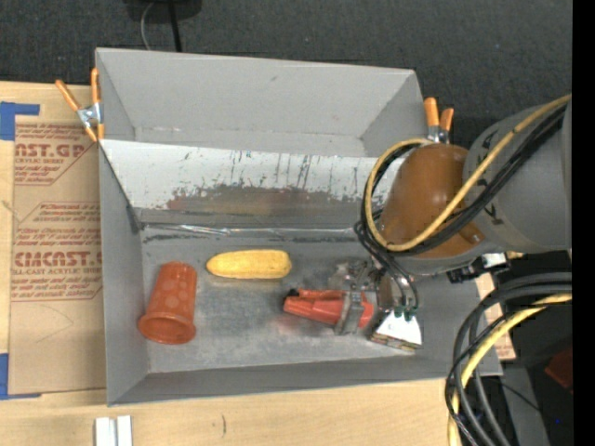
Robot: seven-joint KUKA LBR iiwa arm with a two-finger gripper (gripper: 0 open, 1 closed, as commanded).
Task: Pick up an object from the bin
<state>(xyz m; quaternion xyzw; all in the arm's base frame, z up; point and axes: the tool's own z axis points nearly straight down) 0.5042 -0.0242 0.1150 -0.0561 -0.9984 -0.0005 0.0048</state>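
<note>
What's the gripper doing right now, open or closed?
Gripper: at the right end of the red object; open or shut cannot be told.

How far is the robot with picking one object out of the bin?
Done: the gripper is low in the bin, at the right end of a red object. In hand: the grasp, which I cannot confirm. Left: the lift; the object lies on the floor.

**A robot test laboratory**

This looks like a robotics laboratory. A large industrial arm (pixel 521 184) with thick yellow and black cables (pixel 368 198) reaches into a scratched grey metal bin (pixel 251 100), and dark carpet-like floor (pixel 372 17) lies behind.
</note>
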